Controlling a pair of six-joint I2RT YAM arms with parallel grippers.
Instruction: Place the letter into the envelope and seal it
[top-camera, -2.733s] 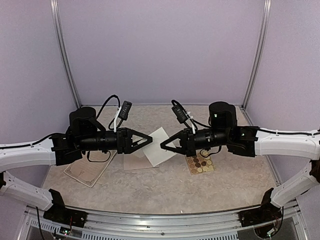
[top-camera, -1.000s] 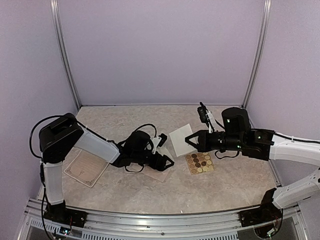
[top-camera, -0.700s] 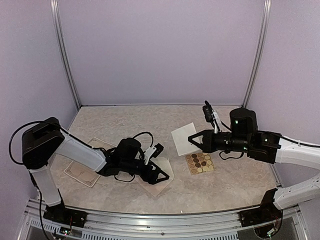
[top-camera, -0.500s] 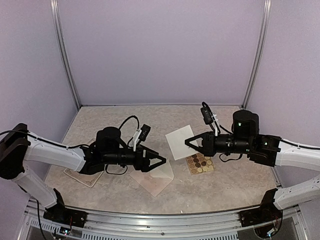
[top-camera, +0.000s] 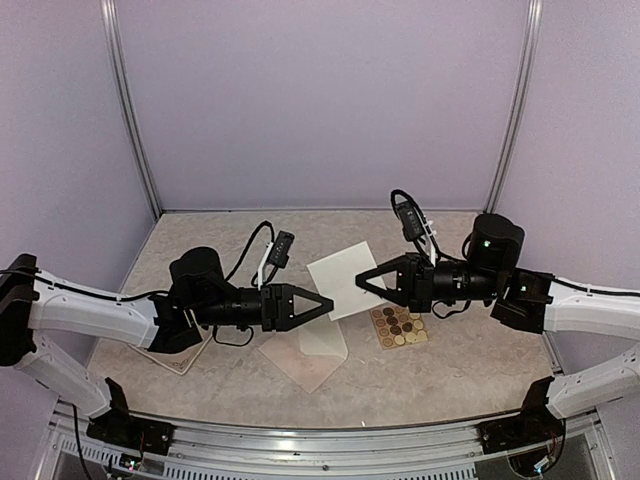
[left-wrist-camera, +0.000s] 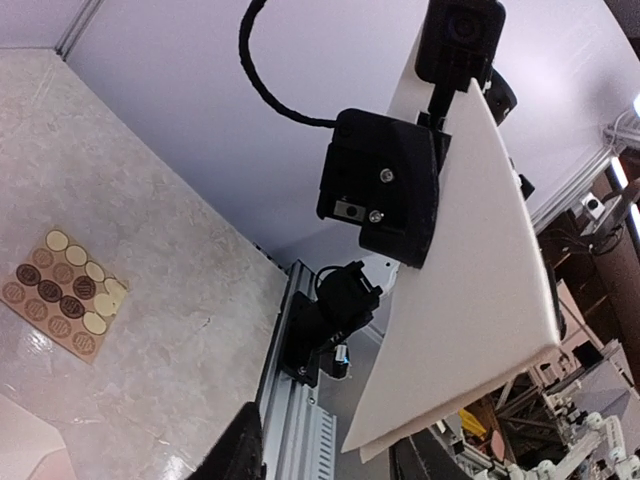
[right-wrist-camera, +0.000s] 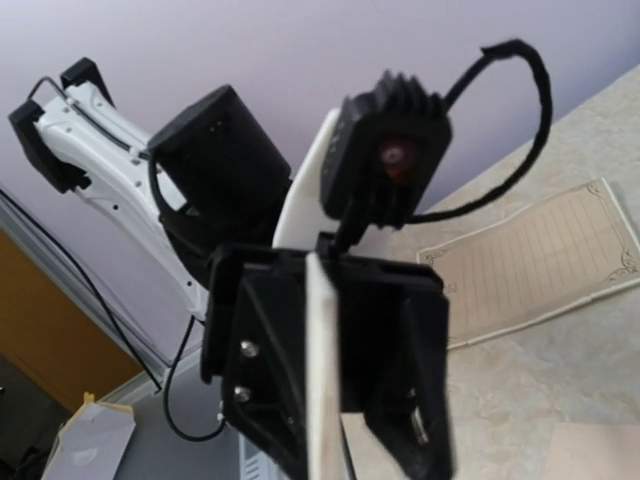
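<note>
Two-handed at mid-table. Pinches the white letter at its 3 o'clock edge with the right gripper, fingers closed flat on it, sheet clear of the table. Holds the left gripper spread apart, the sheet's 7 o'clock corner between its fingers (touching or not, cannot tell). Has the envelope lying flat at 6 o'clock of the letter, sticker card at its 3 o'clock.

White shells on the left arm and right arm, black motor housings, black cables looping over the wrists, silver screws on the black, angular right gripper.
</note>
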